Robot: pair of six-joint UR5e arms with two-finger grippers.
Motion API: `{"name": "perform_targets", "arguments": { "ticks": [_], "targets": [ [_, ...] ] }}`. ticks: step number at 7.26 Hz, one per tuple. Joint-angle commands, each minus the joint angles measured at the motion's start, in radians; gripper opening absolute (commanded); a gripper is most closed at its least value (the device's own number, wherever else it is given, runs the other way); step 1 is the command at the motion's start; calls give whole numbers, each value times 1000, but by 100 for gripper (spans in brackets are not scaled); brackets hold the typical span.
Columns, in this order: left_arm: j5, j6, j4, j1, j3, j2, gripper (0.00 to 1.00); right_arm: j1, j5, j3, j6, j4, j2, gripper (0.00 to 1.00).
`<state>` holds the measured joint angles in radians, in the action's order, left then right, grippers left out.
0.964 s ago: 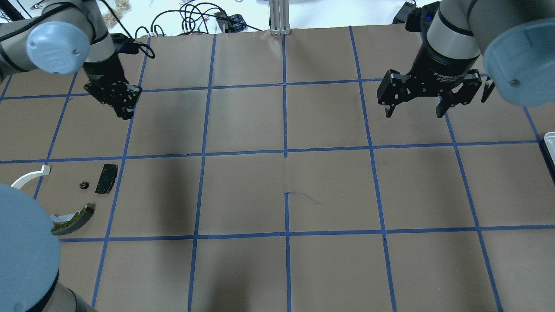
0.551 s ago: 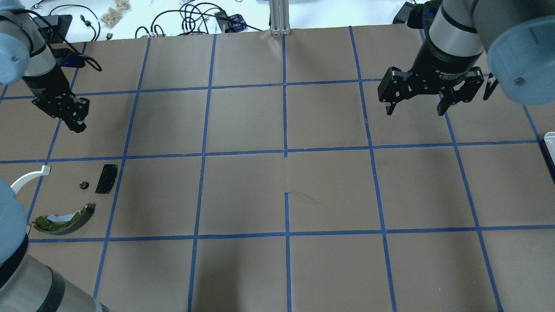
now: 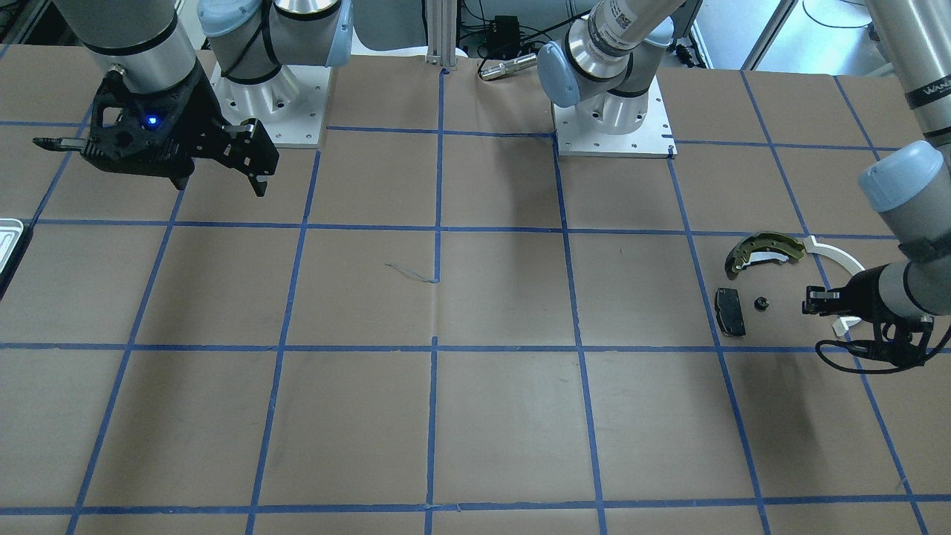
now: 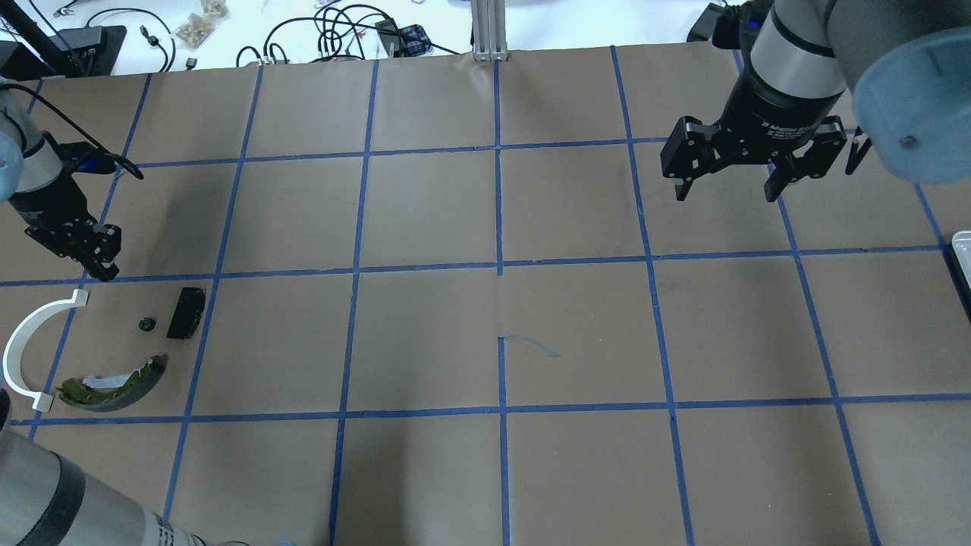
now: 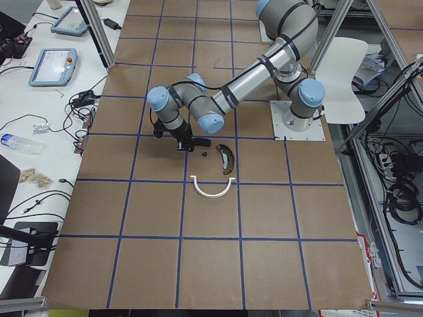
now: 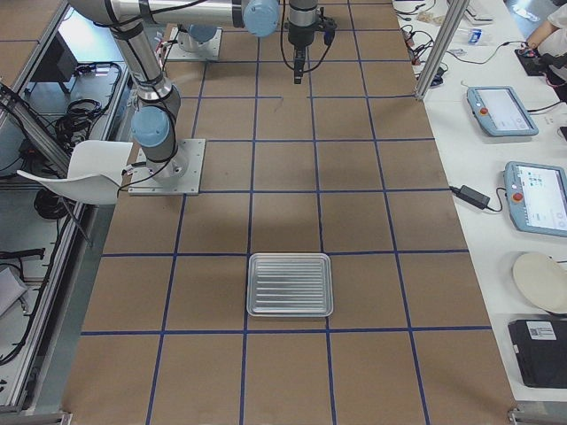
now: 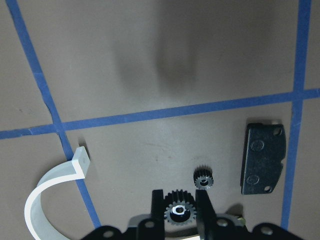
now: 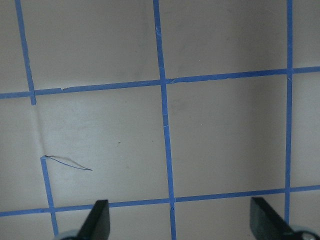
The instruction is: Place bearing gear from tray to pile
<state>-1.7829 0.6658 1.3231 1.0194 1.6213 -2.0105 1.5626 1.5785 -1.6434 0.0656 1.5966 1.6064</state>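
Observation:
My left gripper (image 7: 180,220) is shut on a small black bearing gear (image 7: 179,210). It hangs just beyond the pile in the overhead view (image 4: 103,270). The pile holds an olive-gold brake shoe (image 4: 114,383), a white plastic arc (image 4: 23,353), a black pad (image 4: 186,312) and a second small black gear (image 4: 146,324) lying on the table. The silver ridged tray (image 6: 290,284) lies far off at the table's right end and holds nothing. My right gripper (image 4: 724,193) is open and empty, high over the far right squares.
Brown paper with a blue tape grid (image 4: 501,265) covers the table. Cables and small items (image 4: 334,34) lie beyond the far edge. A torn tape mark (image 4: 531,345) sits near the middle. The tray's corner (image 4: 963,250) shows at the right edge.
My left gripper has swung toward the table's left edge and nearer to the pile. The left arm's elbow has cleared the white arc and brake shoe. The right gripper has hardly moved.

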Motion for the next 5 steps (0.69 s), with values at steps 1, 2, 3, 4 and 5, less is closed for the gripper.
{"name": "perform_targets", "arguments": {
  "ticks": [1, 2, 3, 4, 5],
  "targets": [
    [2, 46, -74, -37, 72, -13, 0, 1, -2, 3, 0, 5, -5, 100],
    [-1, 49, -74, -39, 81, -11, 0, 1, 11, 8, 0, 5, -2, 100],
    [5, 44, -74, -39, 87, -16, 0, -3, 15, 8, -1, 5, -2, 100],
    [8, 41, -84, -39, 106, -16, 0, -3, 17, 7, -1, 2, 0, 100],
    [7, 41, -108, -39, 118, -19, 0, -3, 15, 10, -1, 2, 0, 100]
  ]
}}
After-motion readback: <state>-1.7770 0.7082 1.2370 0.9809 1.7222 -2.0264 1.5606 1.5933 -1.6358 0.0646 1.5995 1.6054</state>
